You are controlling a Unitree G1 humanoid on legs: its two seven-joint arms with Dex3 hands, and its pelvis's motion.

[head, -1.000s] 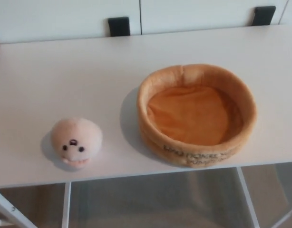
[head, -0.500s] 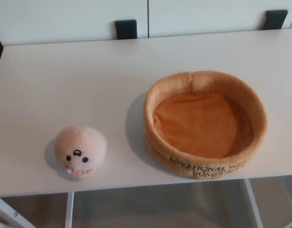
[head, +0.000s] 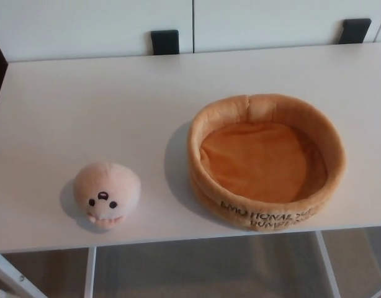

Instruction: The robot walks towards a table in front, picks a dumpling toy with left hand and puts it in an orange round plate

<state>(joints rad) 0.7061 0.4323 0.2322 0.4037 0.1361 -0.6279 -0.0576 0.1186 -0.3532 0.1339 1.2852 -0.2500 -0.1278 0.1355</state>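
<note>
A pale plush dumpling toy (head: 107, 195) with a small face sits near the white table's (head: 85, 105) front edge, left of an empty orange plush round plate (head: 267, 161), handy for the left hand; neither robot hand shows

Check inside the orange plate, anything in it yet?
Nothing in view inside the orange plate: only its bare orange fabric floor. The near wall hides a thin strip of that floor. The dumpling toy sits on the table, to the plate's left.
</note>
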